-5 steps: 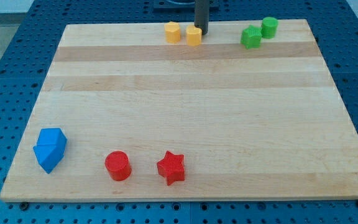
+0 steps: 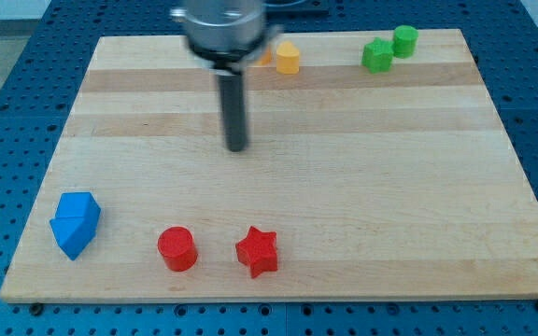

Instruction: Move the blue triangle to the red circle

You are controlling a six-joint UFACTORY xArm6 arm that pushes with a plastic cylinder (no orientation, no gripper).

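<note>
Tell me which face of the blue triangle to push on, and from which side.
Push the blue triangle on its left face, coming from the view's left: the red circle lies to its right, slightly lower. My tip is above and right of both.

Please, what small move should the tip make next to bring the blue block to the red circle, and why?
Probably slide my tip toward the view's lower left, to the far left side of the blue triangle. It now stands mid-board, touching no block, and the red circle lies to the triangle's right, so the push must start from the triangle's left.
</note>
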